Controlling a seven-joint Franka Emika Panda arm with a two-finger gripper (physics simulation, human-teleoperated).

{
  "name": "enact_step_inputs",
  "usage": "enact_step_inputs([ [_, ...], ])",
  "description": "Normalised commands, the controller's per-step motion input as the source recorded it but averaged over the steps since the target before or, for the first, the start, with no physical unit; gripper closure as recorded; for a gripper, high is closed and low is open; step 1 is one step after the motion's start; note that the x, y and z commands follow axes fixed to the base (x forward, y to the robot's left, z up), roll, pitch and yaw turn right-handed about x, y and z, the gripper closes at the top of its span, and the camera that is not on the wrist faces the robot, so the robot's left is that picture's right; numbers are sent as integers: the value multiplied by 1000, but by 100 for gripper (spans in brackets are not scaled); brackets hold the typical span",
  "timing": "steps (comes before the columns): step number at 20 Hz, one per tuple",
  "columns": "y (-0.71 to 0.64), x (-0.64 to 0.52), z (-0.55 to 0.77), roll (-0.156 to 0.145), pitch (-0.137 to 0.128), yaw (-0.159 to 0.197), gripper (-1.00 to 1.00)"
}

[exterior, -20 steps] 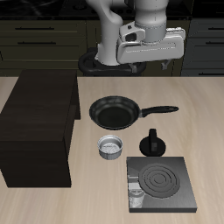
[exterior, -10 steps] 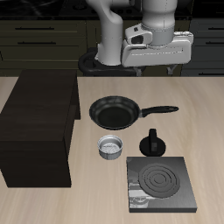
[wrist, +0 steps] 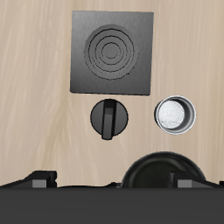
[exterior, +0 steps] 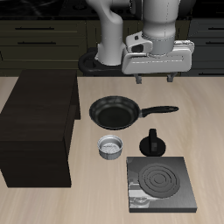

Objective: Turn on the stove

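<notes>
Our gripper [exterior: 153, 80] hangs high over the back of the table, its two fingers spread apart and holding nothing.

We see the stove [exterior: 162, 183] lying flat near the table's front edge, well apart from the gripper, with its dark ring coil facing up and its small knob [exterior: 136, 198] at the corner nearest the front edge. In the wrist view the stove [wrist: 112, 52] shows whole, and the knob cannot be made out there. Just behind it sits a small black round piece [exterior: 153, 143], with a metal cup [exterior: 110, 147] beside that. The frying pan [exterior: 115, 112] lies farther back, and the dark cabinet [exterior: 38, 127] stands beside it.
</notes>
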Motion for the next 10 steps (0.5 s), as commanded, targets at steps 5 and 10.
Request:
enact_step_inputs([
  [5, -90, 109, -363, -6, 23, -31, -100],
  [10, 41, 95, -414, 7, 43, -48, -100],
])
